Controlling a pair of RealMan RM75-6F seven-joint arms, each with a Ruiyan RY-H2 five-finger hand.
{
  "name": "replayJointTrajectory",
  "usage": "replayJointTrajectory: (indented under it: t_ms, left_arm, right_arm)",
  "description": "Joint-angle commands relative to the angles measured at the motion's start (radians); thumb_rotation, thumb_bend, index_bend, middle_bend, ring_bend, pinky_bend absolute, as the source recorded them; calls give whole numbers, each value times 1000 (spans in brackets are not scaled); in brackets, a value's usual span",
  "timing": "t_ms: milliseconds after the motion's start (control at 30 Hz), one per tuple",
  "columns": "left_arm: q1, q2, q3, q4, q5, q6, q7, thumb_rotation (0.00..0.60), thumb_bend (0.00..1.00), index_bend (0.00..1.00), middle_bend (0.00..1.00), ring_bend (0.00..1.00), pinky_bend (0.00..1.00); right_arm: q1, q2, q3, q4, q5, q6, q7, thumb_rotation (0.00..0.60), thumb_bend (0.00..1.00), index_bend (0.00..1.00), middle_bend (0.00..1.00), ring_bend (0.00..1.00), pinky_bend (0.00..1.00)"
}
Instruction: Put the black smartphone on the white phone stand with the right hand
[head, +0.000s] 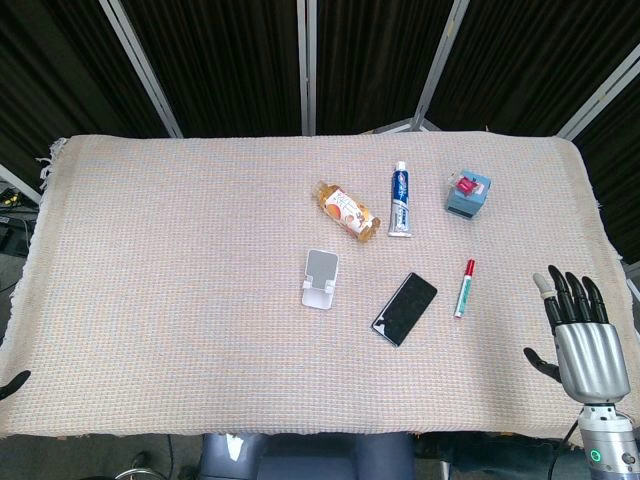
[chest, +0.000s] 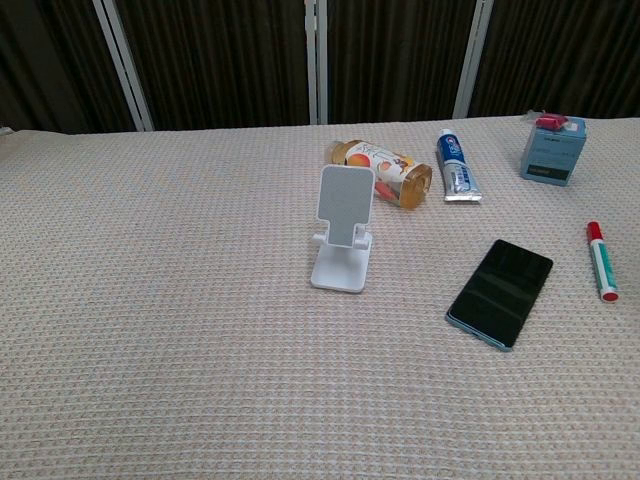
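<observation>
The black smartphone (head: 405, 308) (chest: 500, 293) lies flat, screen up, near the middle of the table. Just to its left the white phone stand (head: 321, 278) (chest: 343, 228) is upright with nothing on it. My right hand (head: 578, 336) hovers at the table's front right corner, well right of the phone, with its fingers spread and nothing in them. Only a dark tip of my left hand (head: 13, 383) shows at the front left edge in the head view. Neither hand appears in the chest view.
An orange bottle (head: 348, 210) (chest: 383, 167) lies on its side behind the stand. A toothpaste tube (head: 400, 200) (chest: 457, 167) and a blue box (head: 468, 194) (chest: 552, 150) lie farther back right. A red-capped marker (head: 464, 288) (chest: 601, 262) rests right of the phone.
</observation>
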Motion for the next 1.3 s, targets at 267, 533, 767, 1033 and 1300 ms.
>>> replayJointTrajectory:
  t_ms: [267, 533, 767, 1033, 1300]
  left_arm:
    - [-3, -1, -1, -4, -1, -8, 9, 600, 0, 0, 0, 0, 0]
    - [-16, -11, -14, -5, -45, -43, 34, 600, 0, 0, 0, 0, 0]
    - [-29, -27, -30, -19, -93, -73, 94, 600, 0, 0, 0, 0, 0]
    - [-47, -54, -45, -20, -155, -117, 160, 600, 0, 0, 0, 0, 0]
    - [-64, -74, -54, -7, -202, -159, 198, 600, 0, 0, 0, 0, 0]
  right_arm:
    - [9, 5, -15, 3, 8, -44, 18, 600, 0, 0, 0, 0, 0]
    - [235, 10, -26, 135, -119, -363, 193, 600, 0, 10, 17, 0, 0]
    - [461, -81, -17, 357, -264, -552, 293, 600, 0, 196, 185, 119, 51]
    - [609, -254, -44, 578, -343, -622, 354, 600, 0, 203, 233, 176, 106]
    - [693, -375, -124, 768, -419, -609, 401, 600, 0, 211, 227, 178, 109]
